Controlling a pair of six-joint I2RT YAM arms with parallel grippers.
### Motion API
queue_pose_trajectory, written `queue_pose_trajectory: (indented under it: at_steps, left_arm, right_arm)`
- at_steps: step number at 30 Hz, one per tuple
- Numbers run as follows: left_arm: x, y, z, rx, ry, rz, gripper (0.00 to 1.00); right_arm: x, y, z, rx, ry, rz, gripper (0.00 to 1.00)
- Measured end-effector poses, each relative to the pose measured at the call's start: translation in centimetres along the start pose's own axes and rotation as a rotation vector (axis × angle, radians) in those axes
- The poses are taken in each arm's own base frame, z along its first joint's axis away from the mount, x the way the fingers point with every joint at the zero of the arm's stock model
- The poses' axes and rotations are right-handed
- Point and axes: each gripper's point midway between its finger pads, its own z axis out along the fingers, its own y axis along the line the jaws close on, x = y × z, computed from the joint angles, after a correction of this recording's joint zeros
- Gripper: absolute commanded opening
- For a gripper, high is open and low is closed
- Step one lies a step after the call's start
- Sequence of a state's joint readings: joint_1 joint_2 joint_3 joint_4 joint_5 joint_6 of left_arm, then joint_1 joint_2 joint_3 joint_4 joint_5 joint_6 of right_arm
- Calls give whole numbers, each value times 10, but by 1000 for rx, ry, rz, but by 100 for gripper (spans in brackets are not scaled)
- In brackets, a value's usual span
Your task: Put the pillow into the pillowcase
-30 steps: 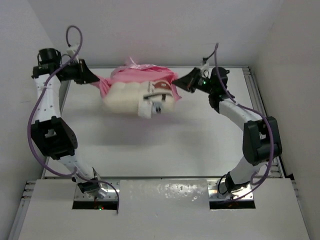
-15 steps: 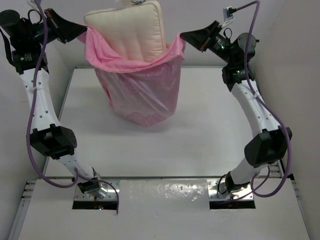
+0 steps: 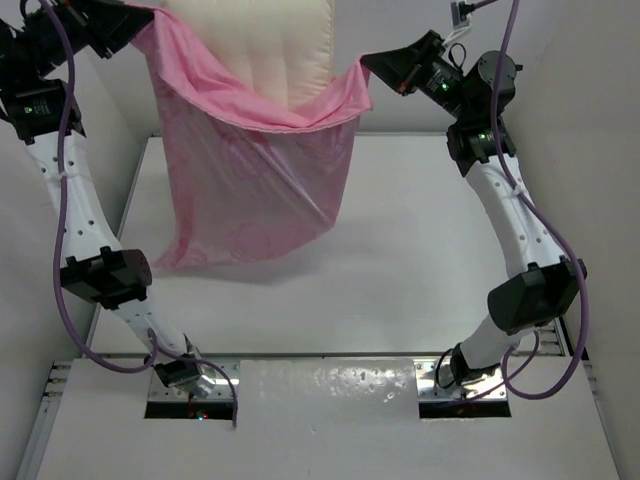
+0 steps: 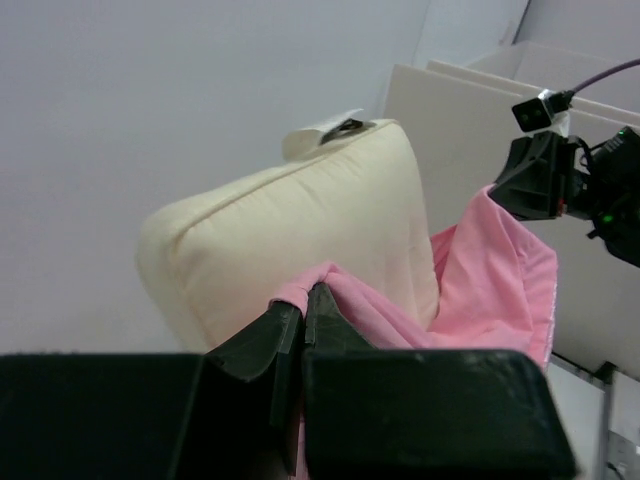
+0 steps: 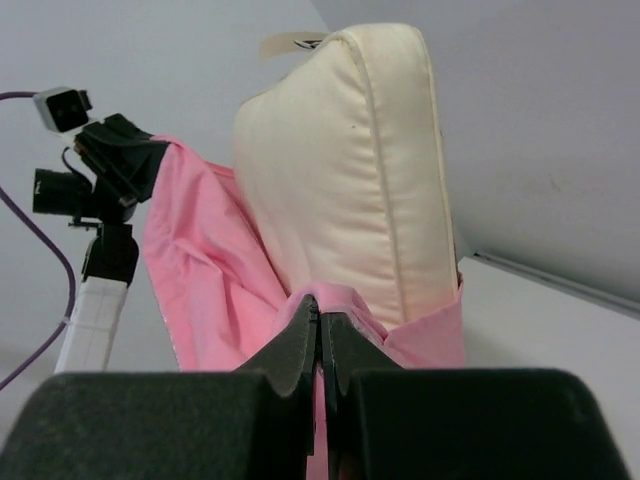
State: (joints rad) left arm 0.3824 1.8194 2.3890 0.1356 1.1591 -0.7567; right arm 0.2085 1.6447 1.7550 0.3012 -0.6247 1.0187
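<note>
The pillow (image 3: 265, 50) is held upright high above the table (image 3: 420, 290), its long axis vertical. Its lower part is sunk in the pillowcase (image 3: 250, 190), while the cream-white, ribbed upper part is left standing out of the opening, with a white tag (image 4: 320, 135) seen at the top edge. The pillowcase, of shiny pink satin, is hung mouth upward with its closed end draped down toward the table, and its rim is pinched at opposite sides by the left gripper (image 3: 143, 22) and the right gripper (image 3: 367, 65), each clenched on a fold of the fabric just beside the pillow.
</note>
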Motion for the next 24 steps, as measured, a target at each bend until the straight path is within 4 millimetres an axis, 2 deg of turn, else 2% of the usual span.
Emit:
queue_pose_trajectory:
  at_steps: [5, 9, 12, 14, 16, 20, 22, 24]
  left_arm:
    - [-45, 2, -22, -43, -83, 148, 0]
    - [-79, -11, -38, -64, -161, 254, 0]
    - [-93, -22, -41, -59, -205, 305, 0]
    - [-88, -21, -36, -55, -206, 286, 0]
    - [-69, -14, -25, -57, -177, 211, 0]
    - [-8, 17, 0, -50, -78, 33, 0]
    - [6, 38, 4, -52, -59, -2, 0]
    - [3, 56, 1, -78, -76, 1, 0]
  right_arm:
    - [-18, 11, 1, 7, -40, -73, 0]
    - [-36, 26, 1, 0, -83, -123, 0]
    - [-53, 43, 1, -20, -115, -166, 0]
    - [-61, 51, 1, -34, -137, -195, 0]
    - [-60, 51, 2, -30, -144, -203, 0]
    - [-49, 20, 22, 20, -90, -171, 0]
    - [-58, 3, 40, 37, -93, -189, 0]
    - [-64, -11, 45, 73, -107, -207, 0]
